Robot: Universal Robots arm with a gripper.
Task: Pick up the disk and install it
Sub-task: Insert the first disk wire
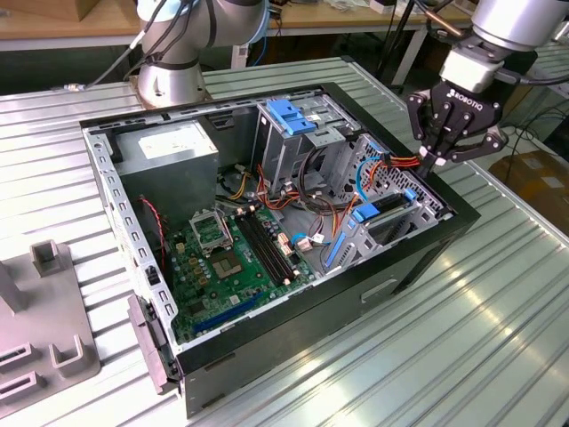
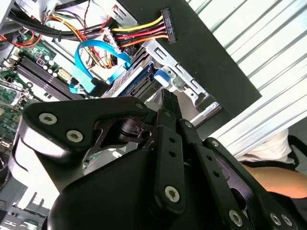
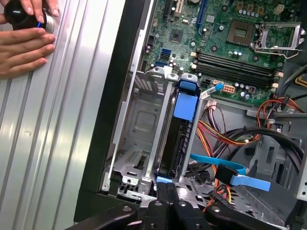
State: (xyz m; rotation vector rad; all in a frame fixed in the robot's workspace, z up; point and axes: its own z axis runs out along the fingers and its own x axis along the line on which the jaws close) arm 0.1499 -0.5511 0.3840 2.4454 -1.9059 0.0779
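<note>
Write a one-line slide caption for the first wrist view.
End effector at the end of the blue-framed disk standing in the drive bay of the open computer case.

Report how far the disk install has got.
Done: the disk stands in the drive bay of the computer case. In hand: nothing; the claw is shut, its tip close to the disk's near end. Left: whether the disk is fully seated cannot be told, and a power plug lies unplugged on the case rim.

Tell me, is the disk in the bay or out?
In. The disk stands on edge in one slot of the bay, between its metal walls. Whether it is fully seated, cannot tell.
</note>
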